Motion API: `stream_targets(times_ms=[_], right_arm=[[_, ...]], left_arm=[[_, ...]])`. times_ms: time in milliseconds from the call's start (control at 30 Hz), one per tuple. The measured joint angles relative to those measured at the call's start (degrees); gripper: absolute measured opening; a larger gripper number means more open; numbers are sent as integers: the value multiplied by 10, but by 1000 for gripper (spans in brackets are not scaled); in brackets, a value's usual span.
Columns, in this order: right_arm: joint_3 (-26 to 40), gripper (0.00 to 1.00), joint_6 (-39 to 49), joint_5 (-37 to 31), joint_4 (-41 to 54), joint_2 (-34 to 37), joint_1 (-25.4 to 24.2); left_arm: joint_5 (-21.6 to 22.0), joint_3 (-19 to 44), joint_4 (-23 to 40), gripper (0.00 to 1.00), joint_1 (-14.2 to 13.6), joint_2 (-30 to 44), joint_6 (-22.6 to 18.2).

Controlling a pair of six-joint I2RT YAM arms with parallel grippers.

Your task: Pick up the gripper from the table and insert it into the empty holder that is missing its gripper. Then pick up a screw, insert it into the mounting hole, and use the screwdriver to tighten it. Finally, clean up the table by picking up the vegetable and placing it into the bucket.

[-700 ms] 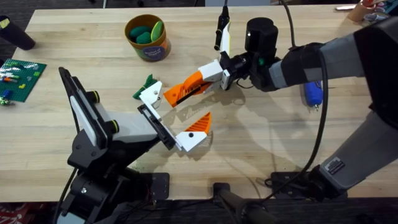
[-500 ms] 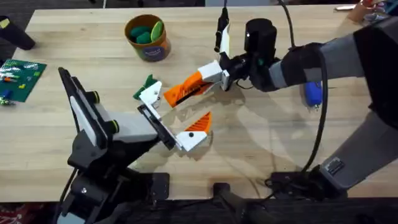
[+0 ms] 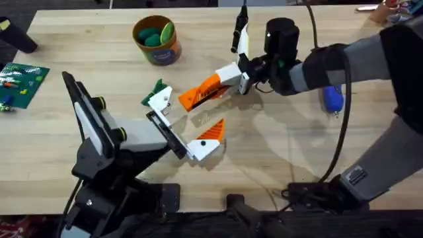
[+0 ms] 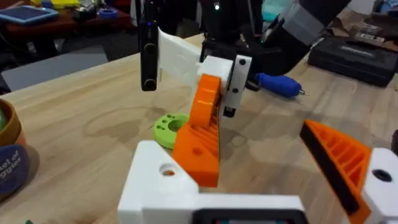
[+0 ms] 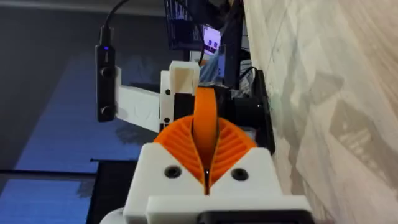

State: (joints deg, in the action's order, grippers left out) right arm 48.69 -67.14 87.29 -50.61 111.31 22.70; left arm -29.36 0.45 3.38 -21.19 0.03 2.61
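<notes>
The orange ribbed gripper hangs tilted well above the table, with my right gripper shut on its upper end. Its lower tip is clear of the white holder, the bare finger of my left gripper, which stands open. The left wrist view shows the orange gripper beyond the holder. In the right wrist view, ribbed pads clamp the gripper. A dark green vegetable lies by the holder. The bucket holds green pieces. The blue screwdriver lies at the right.
My left arm's other finger carries an orange wedge. A light green round piece lies under the orange gripper. A green brick plate sits at the left edge, and a dark object at the far left corner.
My right gripper has shifted slightly to the right and back with the orange gripper in it. The left arm has stayed still.
</notes>
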Motion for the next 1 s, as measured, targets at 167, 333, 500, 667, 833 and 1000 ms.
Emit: stream_targets(times_ms=[167, 333, 500, 667, 833, 1000], right_arm=[[0, 23, 6, 0, 0, 0, 4], [0, 23, 7, 0, -5, 0, 5], [-1, 23, -5, 0, -30, 0, 5], [-1, 23, -28, 0, -78, -13, 7], [-1, 23, -44, 0, -83, -28, 16], [-1, 23, -55, 0, -83, -28, 31]], left_arm=[[0, 0, 0, 986, 0, 0, 0], [0, 0, 0, 986, 0, 0, 0], [0, 0, 0, 986, 0, 0, 0], [0, 0, 0, 985, 0, 0, 0], [0, 0, 0, 986, 0, 0, 0], [0, 0, 0, 986, 0, 0, 0]])
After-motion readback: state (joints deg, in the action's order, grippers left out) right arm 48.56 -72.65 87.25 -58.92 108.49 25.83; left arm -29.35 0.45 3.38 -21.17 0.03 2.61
